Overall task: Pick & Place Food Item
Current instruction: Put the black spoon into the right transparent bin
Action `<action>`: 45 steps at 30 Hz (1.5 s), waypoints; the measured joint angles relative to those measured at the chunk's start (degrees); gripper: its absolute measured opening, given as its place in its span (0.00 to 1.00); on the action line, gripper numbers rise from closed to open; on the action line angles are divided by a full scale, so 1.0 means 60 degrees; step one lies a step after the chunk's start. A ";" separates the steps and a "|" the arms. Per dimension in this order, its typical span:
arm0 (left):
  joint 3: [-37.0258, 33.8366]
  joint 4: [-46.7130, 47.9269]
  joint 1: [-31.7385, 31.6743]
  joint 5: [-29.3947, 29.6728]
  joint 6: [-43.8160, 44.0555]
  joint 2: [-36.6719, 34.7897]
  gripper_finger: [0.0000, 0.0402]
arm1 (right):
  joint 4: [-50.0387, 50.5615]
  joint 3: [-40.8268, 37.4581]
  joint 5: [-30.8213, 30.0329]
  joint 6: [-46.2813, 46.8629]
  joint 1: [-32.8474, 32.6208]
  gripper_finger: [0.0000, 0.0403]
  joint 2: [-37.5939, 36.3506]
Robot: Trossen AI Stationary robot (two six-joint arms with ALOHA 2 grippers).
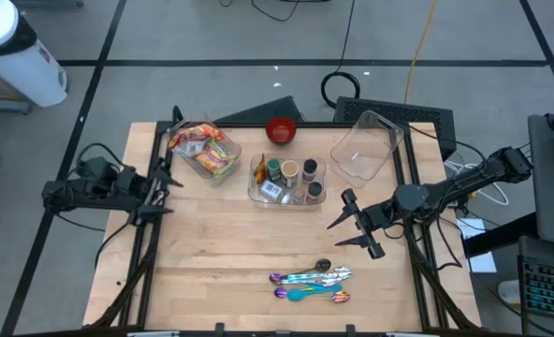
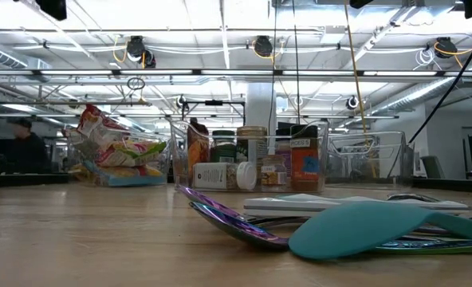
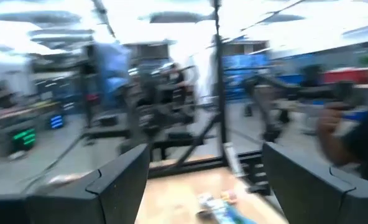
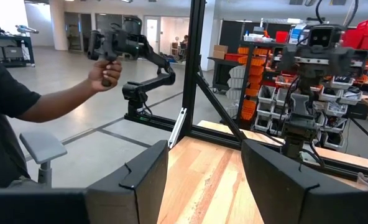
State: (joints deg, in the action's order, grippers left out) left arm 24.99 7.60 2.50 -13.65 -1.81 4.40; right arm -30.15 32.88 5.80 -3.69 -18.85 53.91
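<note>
Colourful snack packets (image 1: pixel 202 150) lie piled in a clear bin at the table's far left, also visible in the low view (image 2: pixel 112 147). A second clear bin (image 1: pixel 286 180) at the far middle holds several jars and bottles standing upright (image 2: pixel 252 163). My left gripper (image 1: pixel 160 194) hovers at the table's left edge, just near of the snack bin, open with nothing between its fingers (image 3: pixel 119 180). My right gripper (image 1: pixel 344 227) hangs over the table's right half, near of the jar bin, open and empty (image 4: pixel 204 152).
A red bowl (image 1: pixel 280 129) and an empty clear bin (image 1: pixel 366 145) sit along the far edge. Shiny spoons and a teal spatula (image 1: pixel 310 281) lie near the front edge. Black frame posts (image 1: pixel 151 243) border the table. A person's hand (image 4: pixel 103 73) shows beyond the table.
</note>
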 joint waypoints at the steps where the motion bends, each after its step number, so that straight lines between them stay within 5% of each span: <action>1: -0.0007 0.0114 0.0000 0.0379 0.0025 -0.0061 0.79 | 0.0000 0.0000 0.0000 0.0001 0.0002 0.49 -0.0002; 7: -0.0683 0.0025 0.0000 0.1738 0.0365 -0.0188 0.77 | 0.0000 0.0000 0.0000 0.0001 -0.0001 0.49 -0.0003; 16: -0.2332 -0.1386 0.0090 0.1407 0.0553 -0.0184 0.80 | 0.0000 0.0000 0.0000 0.0001 -0.0001 0.49 -0.0004; 45: -0.4017 -0.1454 0.0357 0.2134 0.0824 -0.0181 0.81 | 0.0397 0.0007 -0.0055 0.0835 -0.0295 0.49 0.0432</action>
State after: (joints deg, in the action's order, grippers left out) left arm 0.89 -1.12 4.64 -0.85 3.14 3.31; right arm -27.77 32.93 5.48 1.32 -20.62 56.50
